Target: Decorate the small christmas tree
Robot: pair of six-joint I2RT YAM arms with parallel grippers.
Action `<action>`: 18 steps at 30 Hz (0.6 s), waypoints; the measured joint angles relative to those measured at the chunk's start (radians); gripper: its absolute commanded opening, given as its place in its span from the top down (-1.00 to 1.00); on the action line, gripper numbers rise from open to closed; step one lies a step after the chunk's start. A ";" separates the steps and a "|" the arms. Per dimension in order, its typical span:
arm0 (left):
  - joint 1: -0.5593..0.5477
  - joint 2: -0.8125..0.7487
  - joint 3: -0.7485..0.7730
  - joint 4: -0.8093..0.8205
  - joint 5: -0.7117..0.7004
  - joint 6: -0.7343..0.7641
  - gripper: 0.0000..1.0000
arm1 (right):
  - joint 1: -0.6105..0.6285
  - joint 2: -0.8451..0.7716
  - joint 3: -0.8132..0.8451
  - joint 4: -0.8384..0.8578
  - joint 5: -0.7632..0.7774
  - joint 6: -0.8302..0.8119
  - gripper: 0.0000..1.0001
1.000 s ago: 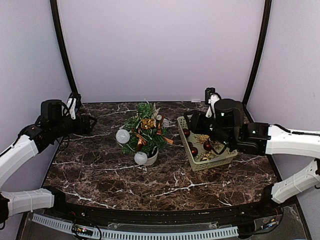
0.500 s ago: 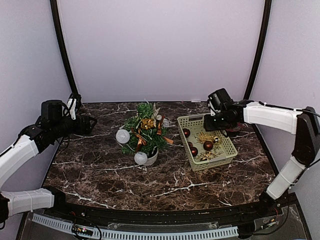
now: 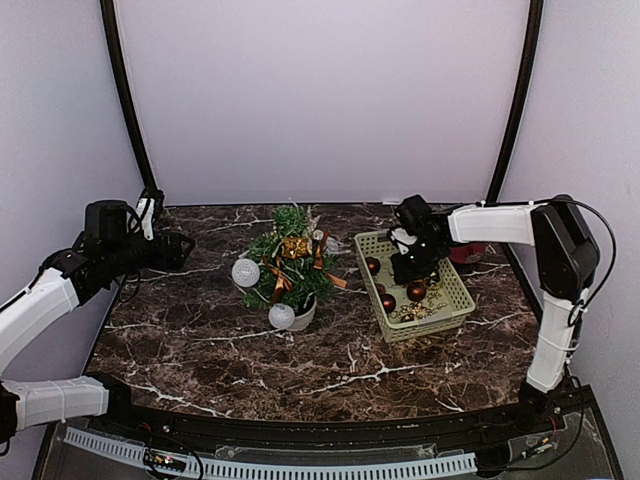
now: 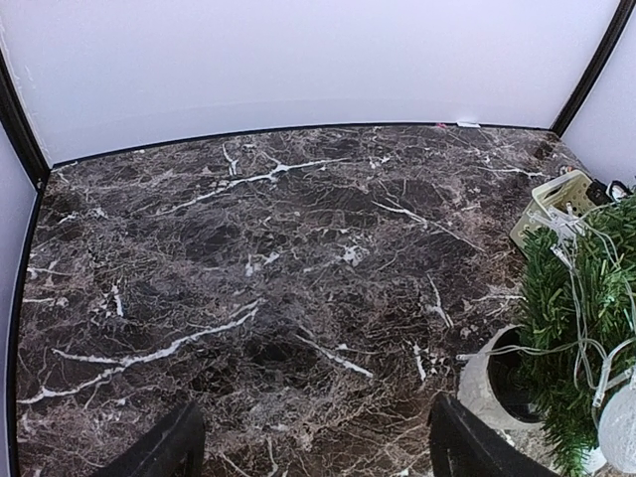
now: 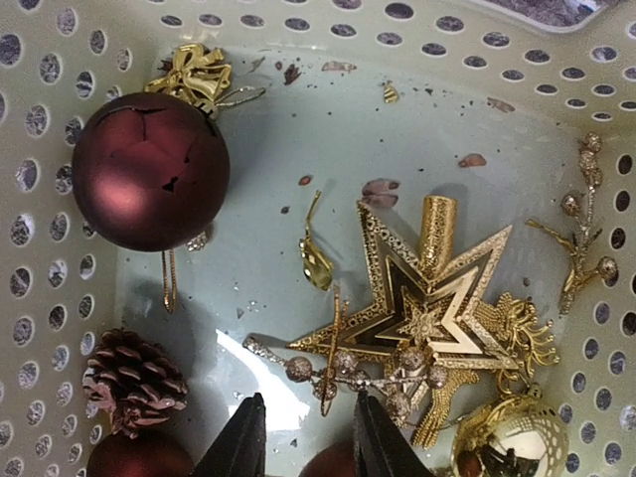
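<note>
Gold star [image 5: 427, 308] looks like the next pick.
Right gripper [image 5: 306, 422] has swung down into the pale green basket [image 5: 40, 149], jaws narrowing but still apart, gripping nothing yet; left gripper [image 4: 313, 432] waits wide open, empty, near the small christmas tree [image 3: 287, 262], standing mid-table just left of the basket.

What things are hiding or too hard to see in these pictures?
- Tree, left wrist view: the right edge cuts most off.
- Right gripper, right wrist view: bottom edge cuts it; whether it grips anything is unclear.
- Gold ball, right wrist view: cut by the bottom edge.
- Red thing, top view: half hidden behind the right arm.
</note>
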 measured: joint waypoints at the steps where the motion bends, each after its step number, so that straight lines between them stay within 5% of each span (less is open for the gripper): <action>1: 0.000 0.002 0.000 0.000 0.000 0.000 -0.60 | 0.000 0.011 0.002 0.000 -0.002 -0.005 0.42; 14: 0.000 0.008 0.000 0.000 0.000 0.000 -0.60 | 0.000 0.050 0.002 0.011 0.028 -0.016 1.00; 18: 0.000 0.008 0.000 0.000 0.000 0.000 -0.60 | 0.000 0.050 0.002 0.021 0.034 -0.009 1.00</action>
